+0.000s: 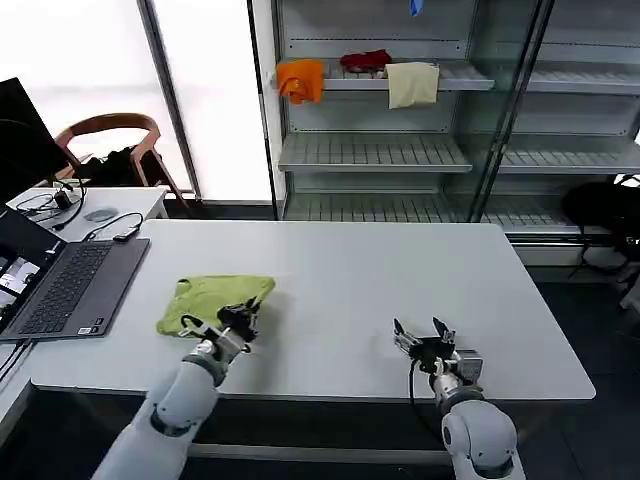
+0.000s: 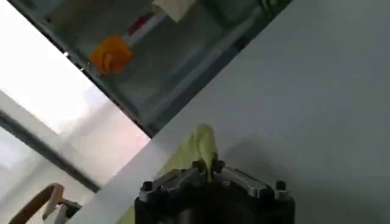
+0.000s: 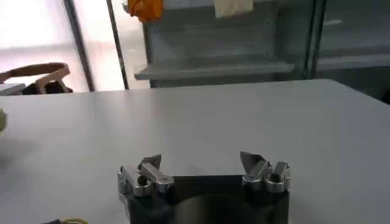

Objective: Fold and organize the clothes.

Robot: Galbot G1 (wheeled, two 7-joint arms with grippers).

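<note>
On the white desk (image 1: 330,290) a lime-green T-shirt (image 1: 213,301) lay folded at the near left. The left hand (image 1: 240,322) was closed on its near right corner. The right hand (image 1: 424,337) rested on the near right, fingers apart, well apart from the shirt.

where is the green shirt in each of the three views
Head view: the shirt lies folded on the table, left of centre, its near right corner in the left claw.
Left wrist view: a pinched fold rises just beyond the shut claw.
Right wrist view: a pale sliver at the left edge, probably the shirt.
Shared landmark: the orange cloth on the shelf.
</note>
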